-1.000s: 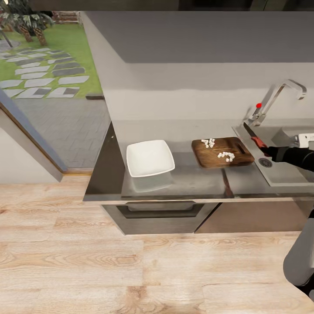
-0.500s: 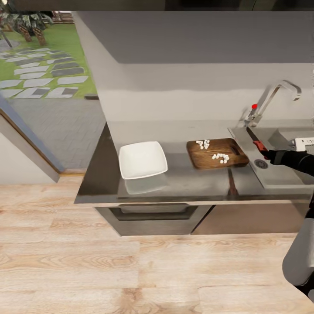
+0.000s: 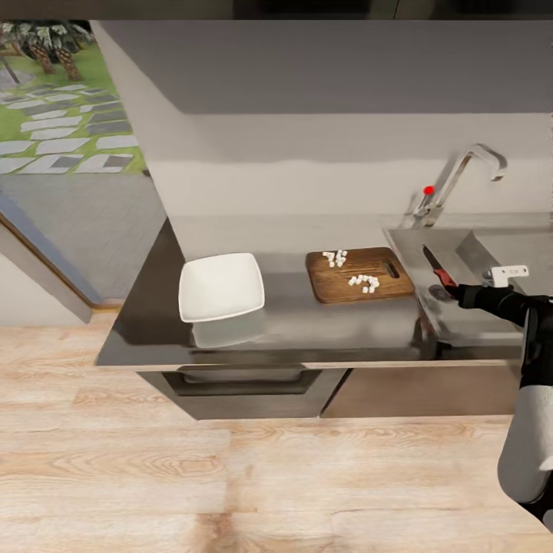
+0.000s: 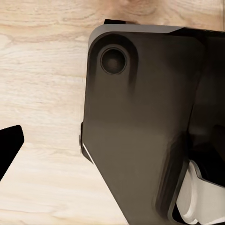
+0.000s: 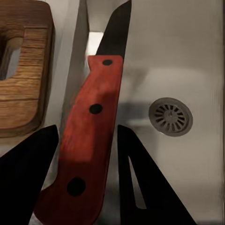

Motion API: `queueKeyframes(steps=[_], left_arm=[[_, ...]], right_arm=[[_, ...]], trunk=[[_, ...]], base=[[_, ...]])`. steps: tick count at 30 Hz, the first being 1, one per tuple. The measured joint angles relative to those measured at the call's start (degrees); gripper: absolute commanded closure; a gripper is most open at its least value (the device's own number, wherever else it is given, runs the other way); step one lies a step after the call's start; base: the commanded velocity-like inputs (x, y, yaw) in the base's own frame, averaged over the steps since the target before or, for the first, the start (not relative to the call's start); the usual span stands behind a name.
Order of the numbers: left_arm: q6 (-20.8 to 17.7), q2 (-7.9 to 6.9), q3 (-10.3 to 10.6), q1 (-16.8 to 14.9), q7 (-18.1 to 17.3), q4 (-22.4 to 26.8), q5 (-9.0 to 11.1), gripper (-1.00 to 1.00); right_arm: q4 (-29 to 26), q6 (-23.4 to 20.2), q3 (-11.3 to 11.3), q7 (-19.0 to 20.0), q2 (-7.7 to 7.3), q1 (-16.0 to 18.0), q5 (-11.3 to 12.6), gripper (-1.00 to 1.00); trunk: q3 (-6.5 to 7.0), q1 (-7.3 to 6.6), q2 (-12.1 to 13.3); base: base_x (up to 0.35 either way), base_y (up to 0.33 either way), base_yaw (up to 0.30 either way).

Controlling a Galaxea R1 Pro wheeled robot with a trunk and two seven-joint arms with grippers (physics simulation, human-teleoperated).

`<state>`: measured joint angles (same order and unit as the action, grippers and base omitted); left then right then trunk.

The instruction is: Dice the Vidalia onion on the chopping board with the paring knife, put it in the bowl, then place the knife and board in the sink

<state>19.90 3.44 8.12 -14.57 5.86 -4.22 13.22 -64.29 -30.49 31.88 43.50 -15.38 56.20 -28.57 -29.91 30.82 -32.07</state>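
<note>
White dice sit on the chopping board (image 3: 359, 274), none in the bowl (image 3: 220, 286) yet, while the right gripper's (image 3: 459, 292) jaws grasp the paring knife (image 5: 88, 133) above the sink (image 3: 461, 326), left jaws' state unclear.

Our right arm (image 3: 507, 301) reaches in from the right side of the head view, forearm stretched forward and to the left. Our right gripper (image 5: 86, 154) has its jaws closed on the paring knife (image 5: 91, 136) by the red handle, blade pointing away from the wrist. Our left gripper (image 4: 7, 150) shows just one dark fingertip.
</note>
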Motion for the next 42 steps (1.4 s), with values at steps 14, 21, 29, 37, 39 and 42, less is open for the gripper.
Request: queueKeyframes(steps=[14,21,29,37,39,42], left_arm=[[0.06,-0.05,0.0,0.0,0.0,-0.01,0.01,-1.0],[0.06,-0.05,0.0,0.0,0.01,-0.01,0.01,-1.0],[0.02,-0.04,0.0,0.0,0.0,-0.01,0.01,-1.0],[0.02,-0.03,0.0,0.0,0.0,-0.01,0.01,-1.0],[0.0,0.0,0.0,0.0,0.0,-0.01,0.01,-1.0],[0.01,0.01,0.0,-0.01,0.01,-0.01,0.01,-1.0]], right_arm=[[6.77,3.71,-0.19,-4.26,0.24,0.0,0.08,1.0],[10.89,6.43,-0.45,-8.6,0.4,0.0,0.23,1.0],[12.6,6.71,-0.54,-9.45,0.43,0.01,0.28,1.0],[14.76,6.7,-0.74,-13.09,0.66,0.01,0.36,1.0],[14.96,6.67,-0.76,-13.61,0.99,0.0,0.37,1.0],[15.6,6.61,-0.96,-16.03,1.92,0.0,0.38,1.0]], trunk=[[0.0,-0.01,0.0],[0.0,-0.01,-0.01],[0.0,-0.01,-0.01],[0.0,-0.01,-0.01],[0.0,-0.01,-0.01],[0.0,0.0,0.0]], base=[[0.026,-0.142,0.0],[0.082,-0.098,0.0],[0.108,-0.097,0.0],[0.116,-0.098,0.0],[0.1,-0.093,0.0],[0.027,-0.026,0.0]])
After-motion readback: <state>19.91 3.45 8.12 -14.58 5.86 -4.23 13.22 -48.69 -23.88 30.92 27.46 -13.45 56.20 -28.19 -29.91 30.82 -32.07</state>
